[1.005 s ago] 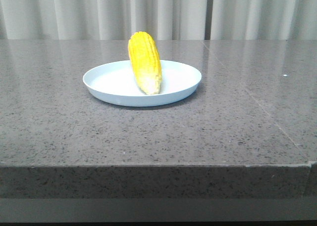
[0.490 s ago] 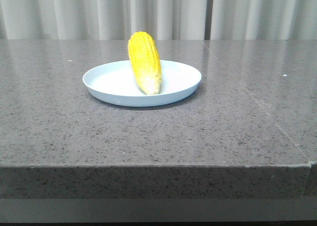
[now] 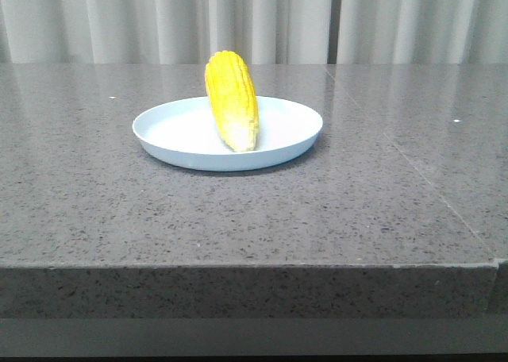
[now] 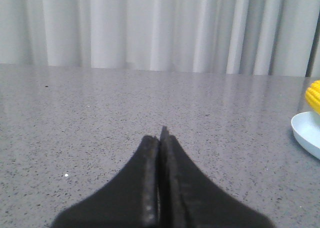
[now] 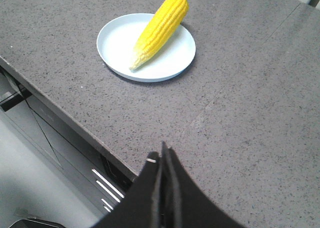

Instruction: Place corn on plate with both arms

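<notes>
Bright yellow corn cob (image 3: 232,100) with rows of kernels lies on the round, shallow, pale blue-white plate (image 3: 178,132), whitish tapered tip down on the plate floor near the robot-side rim, blunt end sticking out over the far rim. Plate sits on the grey speckled stone table (image 3: 238,211), set back from the front edge.

Left gripper (image 4: 160,138): black tapered jaws pressed together tip to tip, no gap showing, nothing between them. They are well above bare table. Corn (image 4: 314,95) and plate rim (image 4: 304,133) are well apart from these jaws, off to their right side and further out; only a sliver of each is in the left wrist view.

Right gripper (image 5: 163,155): jaws likewise pressed together, nothing held. They sit high above the table near its front edge. Plate (image 5: 117,43) with the corn (image 5: 160,28) is well ahead of these jaws and off to their left, not touching.

Neither gripper shows in the front view. Pale pleated curtain (image 3: 254,21) behind the table.
</notes>
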You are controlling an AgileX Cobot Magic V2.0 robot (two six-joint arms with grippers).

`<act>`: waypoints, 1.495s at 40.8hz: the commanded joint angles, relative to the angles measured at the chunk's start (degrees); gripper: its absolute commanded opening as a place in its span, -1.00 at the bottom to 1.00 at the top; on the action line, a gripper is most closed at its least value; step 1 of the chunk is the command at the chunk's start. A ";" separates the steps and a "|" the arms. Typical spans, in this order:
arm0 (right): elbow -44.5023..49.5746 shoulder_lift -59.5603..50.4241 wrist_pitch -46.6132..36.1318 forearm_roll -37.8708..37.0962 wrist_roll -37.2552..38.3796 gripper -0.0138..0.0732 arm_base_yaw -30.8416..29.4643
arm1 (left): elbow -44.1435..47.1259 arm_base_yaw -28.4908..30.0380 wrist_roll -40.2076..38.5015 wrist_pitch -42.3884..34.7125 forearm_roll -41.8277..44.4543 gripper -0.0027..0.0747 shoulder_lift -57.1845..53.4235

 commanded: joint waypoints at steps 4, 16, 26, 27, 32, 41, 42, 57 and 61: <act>-1.24 0.40 -3.97 -0.37 -0.51 -0.84 -0.19 | 1.30 -0.57 -0.45 -4.29 -0.16 -0.98 -1.04; -1.24 0.40 -3.97 -0.37 -0.51 -0.84 -0.19 | 1.30 -0.57 -0.45 -4.29 0.30 -0.98 -1.04; -1.24 0.40 -3.97 -0.37 -0.51 -0.84 -0.19 | 1.30 -0.57 -0.45 -4.39 -0.04 -0.98 -1.04; -1.24 0.40 -3.97 -0.37 -0.51 -0.84 -0.19 | 1.30 -0.57 -0.45 -4.27 -0.20 -0.98 -1.04; -1.24 0.40 -3.97 -0.37 -0.51 -0.84 -0.19 | 1.30 -0.57 0.51 -4.27 -0.09 -0.98 -1.04; -1.24 0.40 -3.97 -0.37 -0.51 -0.84 -0.19 | 1.30 -0.57 3.06 -4.37 -0.20 -0.98 -1.04; -1.24 0.40 -3.97 -0.37 -0.51 -0.84 -0.19 | 1.30 -0.57 3.06 -4.37 -0.20 -0.98 -1.04; -1.24 0.40 -3.97 -0.37 -0.51 -0.84 -0.19 | 1.30 -0.60 5.62 -4.49 -0.32 -0.98 -1.04; -1.24 0.40 -3.97 -0.37 -0.51 -0.84 -0.19 | 1.30 -0.60 5.62 -4.49 -0.32 -0.98 -1.04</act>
